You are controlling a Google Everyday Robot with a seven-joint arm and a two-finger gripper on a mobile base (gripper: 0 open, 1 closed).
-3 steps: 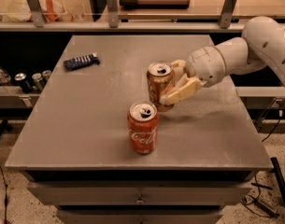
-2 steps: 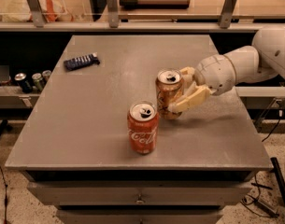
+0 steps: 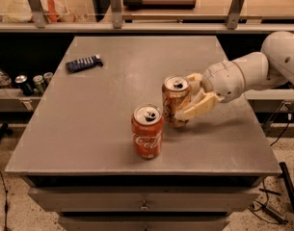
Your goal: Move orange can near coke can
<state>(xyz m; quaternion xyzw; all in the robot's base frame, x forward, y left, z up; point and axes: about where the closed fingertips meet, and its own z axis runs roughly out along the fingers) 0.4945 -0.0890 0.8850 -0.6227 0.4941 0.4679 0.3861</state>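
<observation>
The coke can (image 3: pixel 147 133) stands upright on the grey table (image 3: pixel 88 124), just left of my pincer (image 3: pixel 186 96) and nearer the front edge. My pincer grasps the upright orange can (image 3: pixel 173 99), one finger on each side. Far left and beyond lies a dark flat object (image 3: pixel 84 63).

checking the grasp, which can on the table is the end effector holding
The golden-orange aluminium can, clasped by the end effector near table centre; the red aluminium Coca-Cola can stands free.
</observation>
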